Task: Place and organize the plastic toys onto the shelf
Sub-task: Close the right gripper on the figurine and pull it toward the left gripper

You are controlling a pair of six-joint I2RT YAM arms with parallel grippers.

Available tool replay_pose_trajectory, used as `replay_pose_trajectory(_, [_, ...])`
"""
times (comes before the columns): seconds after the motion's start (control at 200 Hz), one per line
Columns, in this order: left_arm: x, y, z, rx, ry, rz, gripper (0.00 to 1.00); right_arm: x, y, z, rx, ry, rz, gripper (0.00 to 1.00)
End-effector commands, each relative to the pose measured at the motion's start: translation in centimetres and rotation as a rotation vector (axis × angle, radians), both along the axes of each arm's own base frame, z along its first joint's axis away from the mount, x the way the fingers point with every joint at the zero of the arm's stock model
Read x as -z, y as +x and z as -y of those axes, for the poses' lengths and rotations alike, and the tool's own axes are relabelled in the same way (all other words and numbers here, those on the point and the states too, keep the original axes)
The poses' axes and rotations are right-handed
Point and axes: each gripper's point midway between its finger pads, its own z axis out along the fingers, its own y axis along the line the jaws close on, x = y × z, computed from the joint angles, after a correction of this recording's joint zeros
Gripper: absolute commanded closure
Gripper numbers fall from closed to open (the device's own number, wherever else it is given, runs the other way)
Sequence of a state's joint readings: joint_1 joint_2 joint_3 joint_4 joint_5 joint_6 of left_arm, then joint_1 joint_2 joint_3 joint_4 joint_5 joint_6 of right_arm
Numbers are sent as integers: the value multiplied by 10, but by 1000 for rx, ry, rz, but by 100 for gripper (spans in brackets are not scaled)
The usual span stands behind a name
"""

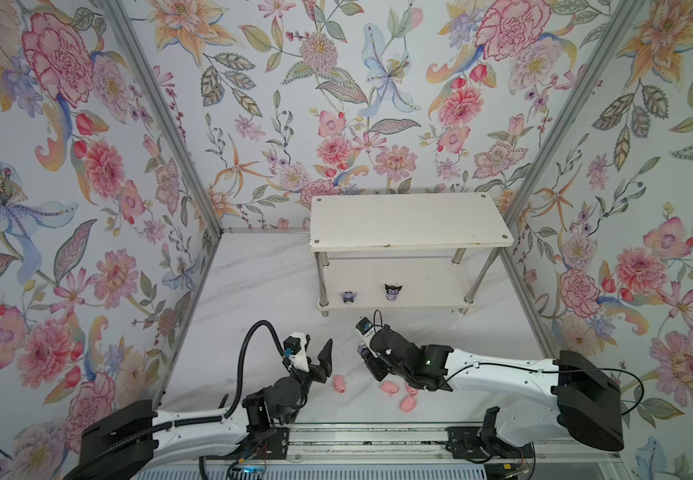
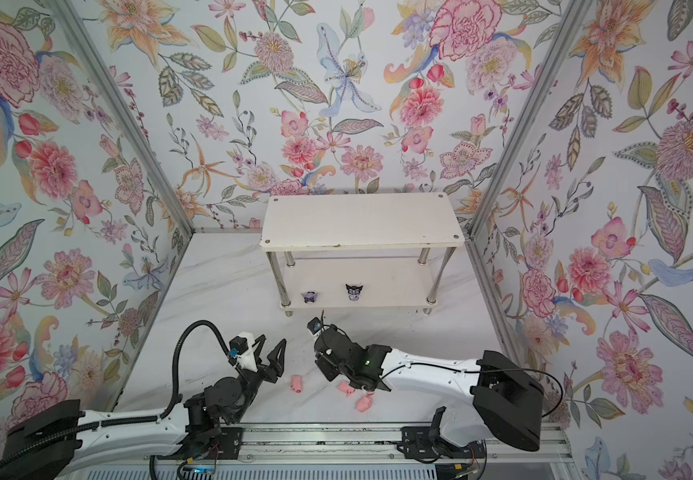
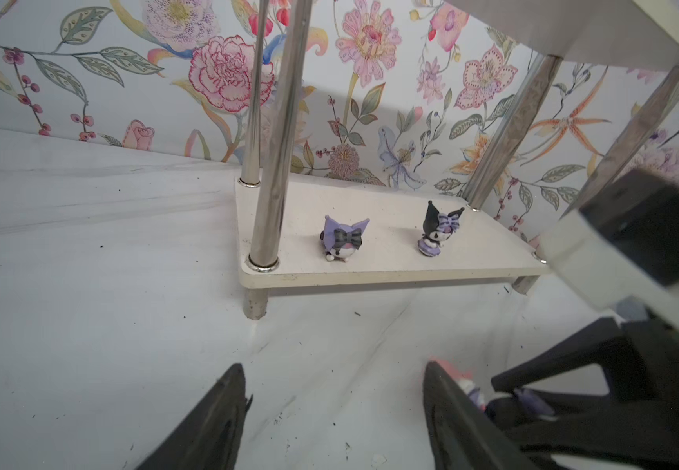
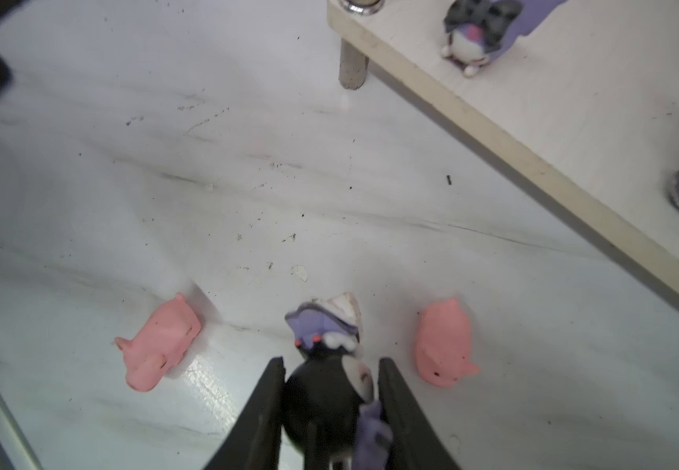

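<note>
The white two-tier shelf (image 1: 411,222) stands at the back of the table. Two purple-and-black figurines (image 1: 349,296) (image 1: 393,292) stand on its lower board (image 3: 390,272), near the front edge. My right gripper (image 4: 331,362) is shut on a third figurine (image 4: 323,325), held just above the table in front of the shelf. Several pink pigs lie on the table in both top views; one pig (image 4: 158,346) and another pig (image 4: 443,346) flank the held figurine. My left gripper (image 3: 331,378) hangs open and empty, left of the right gripper (image 1: 364,354), with a pig (image 1: 339,384) just to the right of it.
Floral walls close in the table on three sides. The shelf's chrome legs (image 3: 272,134) stand at its corners and its top board (image 2: 361,220) is bare. A metal rail (image 1: 361,440) runs along the front edge.
</note>
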State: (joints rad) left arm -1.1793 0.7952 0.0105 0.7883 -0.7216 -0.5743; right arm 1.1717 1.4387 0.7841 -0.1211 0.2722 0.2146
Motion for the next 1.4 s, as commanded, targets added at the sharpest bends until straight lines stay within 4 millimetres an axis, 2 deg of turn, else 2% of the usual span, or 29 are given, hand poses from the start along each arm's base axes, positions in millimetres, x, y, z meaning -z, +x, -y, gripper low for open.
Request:
replay_pose_trajectory(0.0, [66, -8, -40, -64, 118, -85, 31, 2, -5, -28, -69, -32, 76, 89])
replay_pose_trajectory(0.145, [76, -10, -49, -80, 99, -109, 32, 19, -16, -61, -148, -55, 106, 90])
replay_pose_trajectory(0.32, [74, -10, -51, -85, 106, -104, 32, 35, -11, -74, -152, -85, 146, 88])
replay_pose_trajectory(0.495, [78, -10, -50, -81, 129, -110, 32, 43, -9, -64, -131, -101, 175, 73])
replay_pose_trajectory(0.726, [85, -9, -40, -52, 185, -125, 31, 50, -15, -36, -86, -110, 143, 52])
replay_pose_trajectory(0.986, [90, -3, -11, 6, 267, -148, 30, 24, -30, -12, -57, -19, 103, 46])
replay_pose_trajectory(1.026, [91, -2, -5, 20, 284, -153, 30, 18, -32, -9, -49, 10, 95, 48])
replay_pose_trajectory(1.046, [92, -1, -2, 26, 289, -154, 30, 14, -33, -8, -46, 28, 89, 53])
replay_pose_trajectory(1.091, [93, 1, 4, 36, 301, -159, 30, 11, -34, -7, -37, 68, 63, 69])
replay_pose_trajectory(1.131, [93, 2, 9, 49, 308, -161, 30, 8, -35, -6, -23, 109, 32, 87])
replay_pose_trajectory(1.191, [93, 3, 17, 61, 311, -160, 31, 9, -35, -6, -5, 163, -24, 100])
replay_pose_trajectory(1.391, [90, 8, 24, 68, 317, -158, 31, 23, -40, -15, 12, 319, -214, 100])
